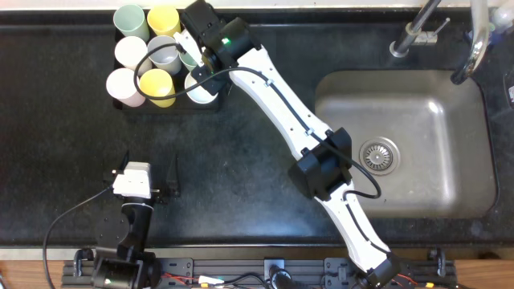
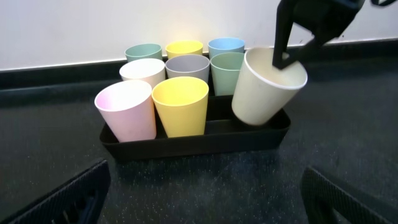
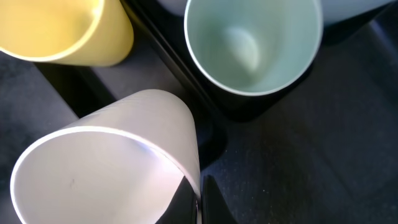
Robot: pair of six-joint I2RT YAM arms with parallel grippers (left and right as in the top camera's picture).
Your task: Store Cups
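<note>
Dark speckled worktop point(image 1: 241, 152) across the overhead frame, steel sink point(image 1: 401, 144) sunk at right, tap point(image 1: 418, 32) at upper right. Black tray point(image 2: 186, 144) at upper left of the overhead frame, packed with upright cups. Pink cup point(image 2: 127, 112) and yellow cup point(image 2: 180, 106) in the front row of the left wrist picture, six more cups point(image 2: 186, 67) in two rows behind.

Ninth, a cream cup point(image 2: 267, 87), tilted at the tray's right end in that picture, mouth leaning toward the right of the frame. Base low at the tray's front right corner; resting on the tray floor or not, cannot tell. Pinched at the rim by the right gripper point(image 2: 284, 59), fingers narrow on the cup wall, arm lying diagonally from lower right to upper left overhead.

Left gripper point(image 1: 151, 167) at lower left overhead, well apart from the tray, fingers spread wide, holding nothing.
</note>
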